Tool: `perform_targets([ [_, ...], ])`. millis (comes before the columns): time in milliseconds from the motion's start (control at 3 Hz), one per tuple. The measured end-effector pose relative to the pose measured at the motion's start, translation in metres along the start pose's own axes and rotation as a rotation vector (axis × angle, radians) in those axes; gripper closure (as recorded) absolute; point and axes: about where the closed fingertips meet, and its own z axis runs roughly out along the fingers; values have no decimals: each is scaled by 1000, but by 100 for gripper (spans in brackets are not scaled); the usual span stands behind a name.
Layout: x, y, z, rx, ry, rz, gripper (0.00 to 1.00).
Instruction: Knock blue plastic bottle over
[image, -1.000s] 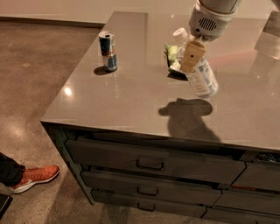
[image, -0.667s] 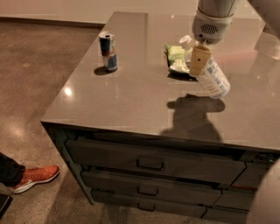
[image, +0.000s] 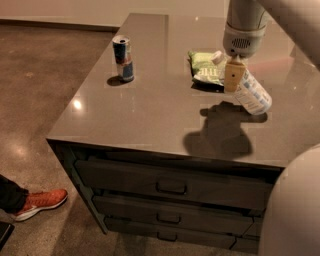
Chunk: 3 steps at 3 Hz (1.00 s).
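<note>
Blue plastic bottle (image: 251, 94): you find it above the right part of the table top, just right of the green snack bag and well apart from the can.
Bottle axis: its long axis slants, with the white cap toward the far left, by the bag's edge, and the base toward the near right. It is tipped at the gripper, off the surface.
Bottle label: pale blue-white wrap with small dark marks; none of it reads.
Gripper (image: 234, 80): it hangs from the grey wrist straight over the bottle's upper half, against the bottle. You cannot tell whether it is clamped or loose.
Green snack bag (image: 204, 68): flat, left of the bottle's cap; white lettering on it, too blurred to read.
Can (image: 123, 58): upright at the far left of the top, blue, silver and red; no readable brand.
Table (image: 135, 115): grey glossy top, dark shadow of the arm on it, drawers (image: 170, 187) below.
Floor: an orange shoe (image: 41, 202) at the near left.
</note>
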Motion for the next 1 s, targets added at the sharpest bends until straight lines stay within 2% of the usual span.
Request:
perform_targets([
  [333,12,1,20,-31,32,-3,8],
  [667,29,17,51,-100,54,-12,0],
  [1000,25,12,54,-81,40,-12,0],
])
